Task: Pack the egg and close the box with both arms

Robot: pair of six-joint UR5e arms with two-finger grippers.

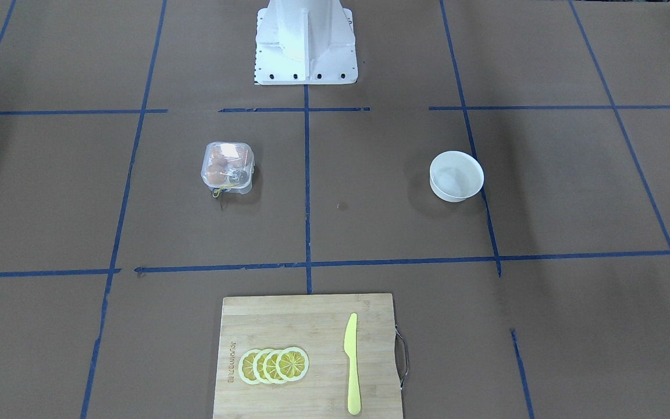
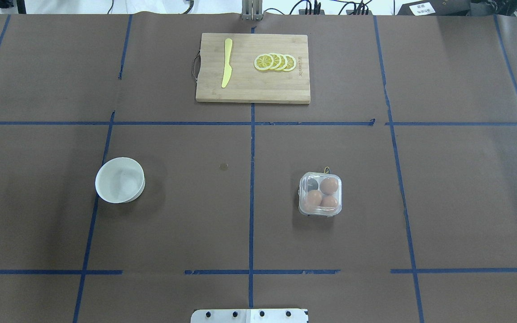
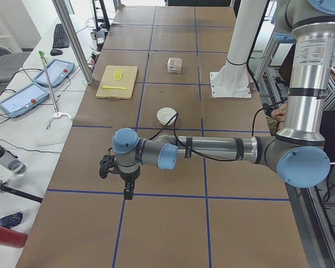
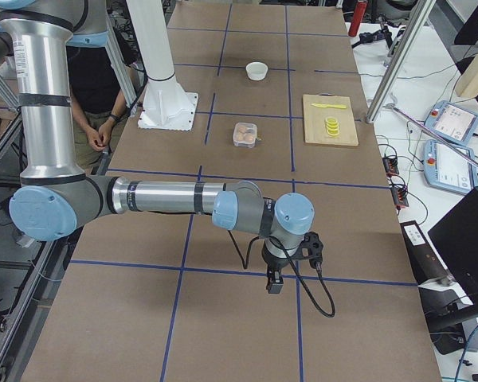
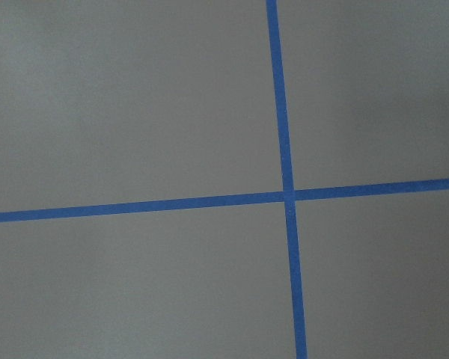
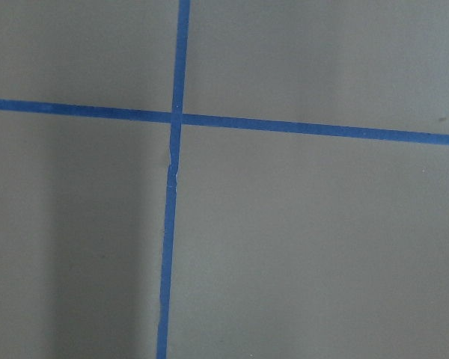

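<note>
The box is a clear four-cup carton right of the table's middle, its lid down over the cups, a yellow string at its far edge. Three orange-brown eggs sit in it, one being the egg; the fourth cup looks dark and empty. The box also shows in the front-facing view. My left gripper hangs over bare table far to the left, seen only in the exterior left view. My right gripper hangs far to the right, seen only in the exterior right view. Both are open. Both wrist views show only brown paper and blue tape.
A white bowl stands left of the middle and looks empty. A wooden cutting board at the far side holds a yellow knife and lemon slices. The white pedestal is at the robot's side.
</note>
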